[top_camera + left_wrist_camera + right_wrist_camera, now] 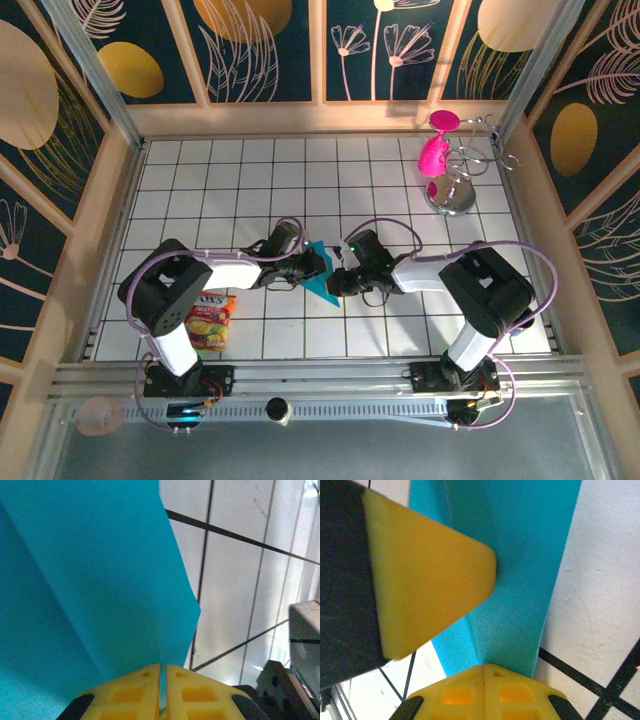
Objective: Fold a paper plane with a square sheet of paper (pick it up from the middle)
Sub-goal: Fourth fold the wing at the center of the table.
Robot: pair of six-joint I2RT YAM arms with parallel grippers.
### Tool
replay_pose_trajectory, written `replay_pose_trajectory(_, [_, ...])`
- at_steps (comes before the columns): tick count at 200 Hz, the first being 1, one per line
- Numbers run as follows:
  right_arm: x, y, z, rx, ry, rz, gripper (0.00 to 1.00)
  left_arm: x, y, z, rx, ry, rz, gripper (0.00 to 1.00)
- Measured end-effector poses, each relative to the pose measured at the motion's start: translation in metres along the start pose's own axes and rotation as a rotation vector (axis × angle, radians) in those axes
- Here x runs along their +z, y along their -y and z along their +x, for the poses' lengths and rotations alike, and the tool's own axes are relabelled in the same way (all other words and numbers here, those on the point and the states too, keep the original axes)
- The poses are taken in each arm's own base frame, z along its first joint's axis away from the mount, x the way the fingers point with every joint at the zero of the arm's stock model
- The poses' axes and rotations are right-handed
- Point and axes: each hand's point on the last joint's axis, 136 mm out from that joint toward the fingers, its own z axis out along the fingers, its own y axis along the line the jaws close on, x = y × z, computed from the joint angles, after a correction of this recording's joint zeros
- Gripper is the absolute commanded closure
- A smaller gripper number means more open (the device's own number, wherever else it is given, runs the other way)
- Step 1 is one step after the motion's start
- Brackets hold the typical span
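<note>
Evenly bright, soft shadows; wrist close-ups blurred (nearest surfaces most).

The turquoise paper (90,580) runs off the left wrist view's top and left edges.

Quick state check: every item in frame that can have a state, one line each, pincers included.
blue paper: creased, pinched by the right pincer, the left still closing on it
left pincer: nearly shut, closing on the blue paper
right pincer: shut on the blue paper
snack packet: lying flat on the table, near left, not gripped
pink goblet: hung on the wire stand, far right
</note>
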Motion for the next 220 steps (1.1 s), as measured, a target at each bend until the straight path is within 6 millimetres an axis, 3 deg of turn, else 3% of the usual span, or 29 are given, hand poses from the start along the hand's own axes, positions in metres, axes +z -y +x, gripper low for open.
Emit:
replay_pose_trajectory(159, [0.0, 0.0, 0.0, 0.0, 0.001, 0.0, 0.93, 0.002, -0.02, -0.007, -0.022, 0.041, -0.118, 0.91])
replay_pose_trajectory(199, [-0.002, -0.001, -0.002, 0.006, 0.01, -0.005, 0.85, 0.002, -0.02, -0.007, -0.021, 0.045, -0.12, 0.92])
replay_pose_trajectory(220, [-0.015, -0.004, -0.008, 0.027, 0.05, -0.014, 0.8, 0.002, -0.021, -0.009, -0.02, 0.053, -0.124, 0.92])
